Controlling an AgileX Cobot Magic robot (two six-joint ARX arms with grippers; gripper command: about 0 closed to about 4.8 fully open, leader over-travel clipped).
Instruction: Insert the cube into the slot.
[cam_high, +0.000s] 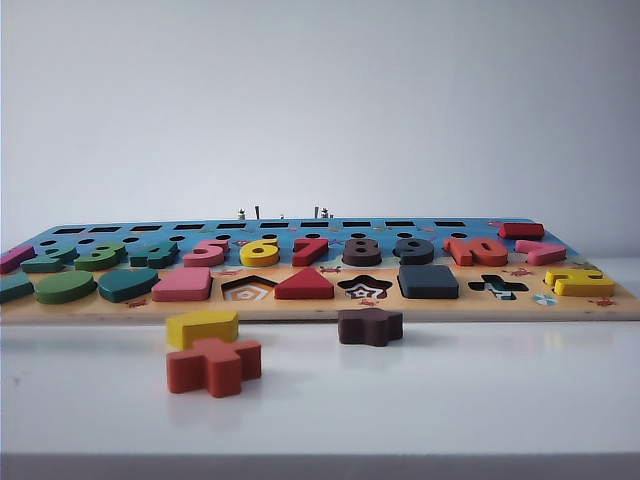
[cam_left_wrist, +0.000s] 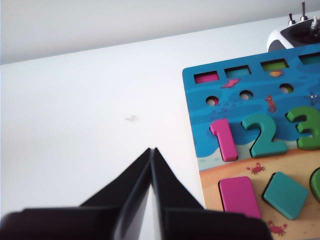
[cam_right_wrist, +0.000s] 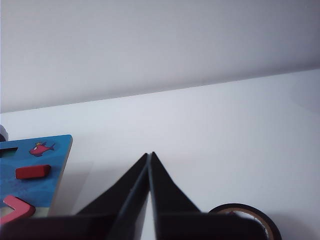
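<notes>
The cube (cam_high: 428, 281), a flat dark navy square, lies in the front row of the wooden puzzle board (cam_high: 320, 306), between the star-shaped recess (cam_high: 365, 287) and the cross-shaped recess (cam_high: 497, 286). It sits level with the other seated pieces, and the slot is hidden beneath it. Neither gripper appears in the exterior view. In the left wrist view my left gripper (cam_left_wrist: 151, 149) is shut and empty over white table beside the board's edge (cam_left_wrist: 200, 100). My right gripper (cam_right_wrist: 150, 153) is shut and empty too, over bare table beside the board's corner (cam_right_wrist: 55, 165).
Loose on the table in front of the board lie a yellow pentagon piece (cam_high: 202, 326), an orange-red cross piece (cam_high: 214, 365) and a dark brown star piece (cam_high: 370, 325). A black tape roll (cam_right_wrist: 245, 214) rests near the right gripper.
</notes>
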